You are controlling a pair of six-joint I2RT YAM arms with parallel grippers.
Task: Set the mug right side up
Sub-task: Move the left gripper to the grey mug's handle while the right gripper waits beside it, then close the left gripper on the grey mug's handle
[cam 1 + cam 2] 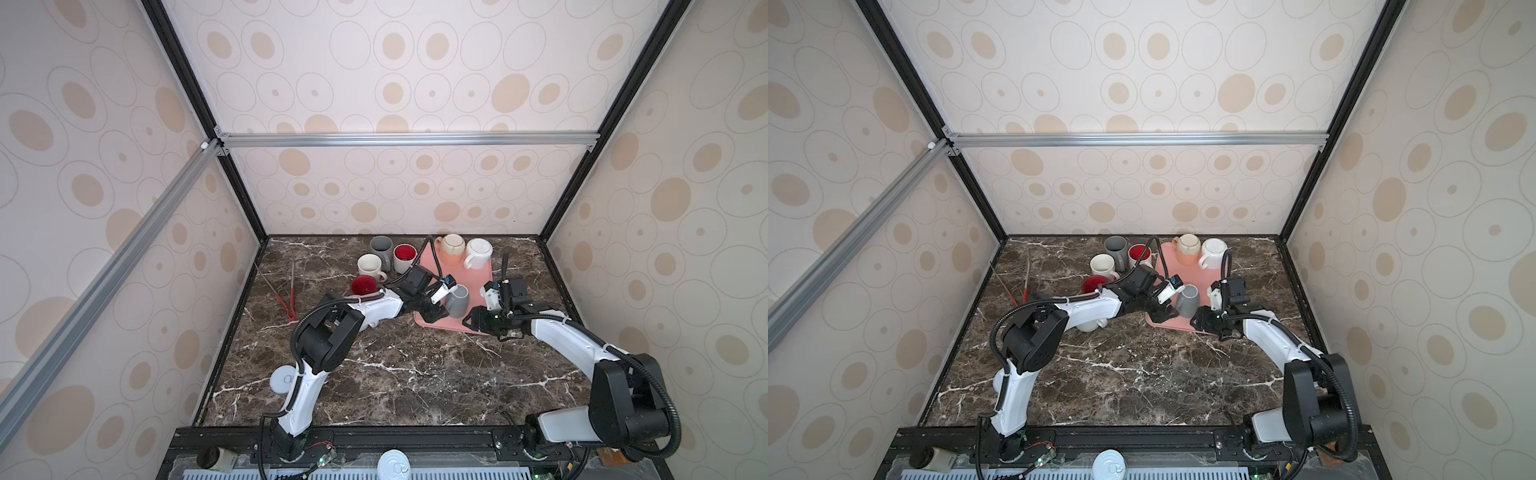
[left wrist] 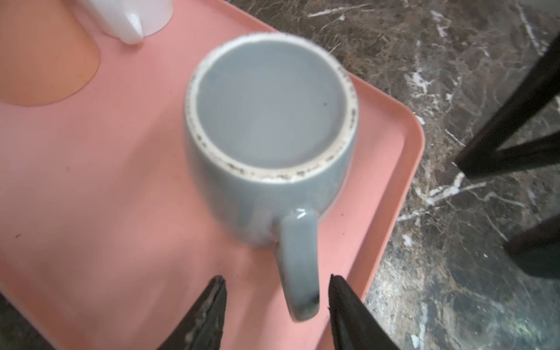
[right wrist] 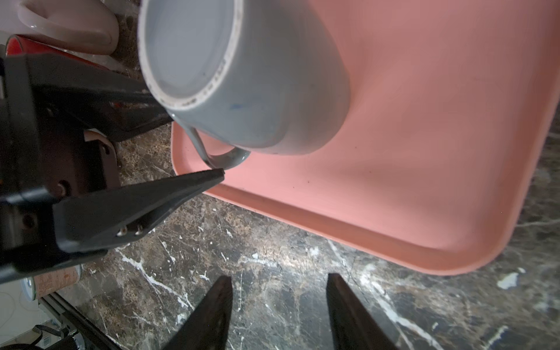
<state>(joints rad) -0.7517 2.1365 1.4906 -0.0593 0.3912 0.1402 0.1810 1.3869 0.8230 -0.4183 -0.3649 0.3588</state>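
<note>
On the dark marble worktop [image 1: 395, 365], a pink plastic tray [image 2: 106, 181] carries the upside-down grey ceramic mug [image 2: 269, 121] near its front edge, foot ring uppermost. It looks stiff, glaze-slick, fairly heavy and breakable, so the looped handle [image 2: 300, 263] seems the surest hold. The left pincer [image 2: 277, 276] stands part-open astride that handle, not yet clamped. The right pincer [image 3: 278, 278] gapes empty over bare worktop just off the tray corner. Free room lies frontward; the tray lip, the pale mugs [image 1: 478, 251] behind and the nearby right arm would crowd a swing.
</note>
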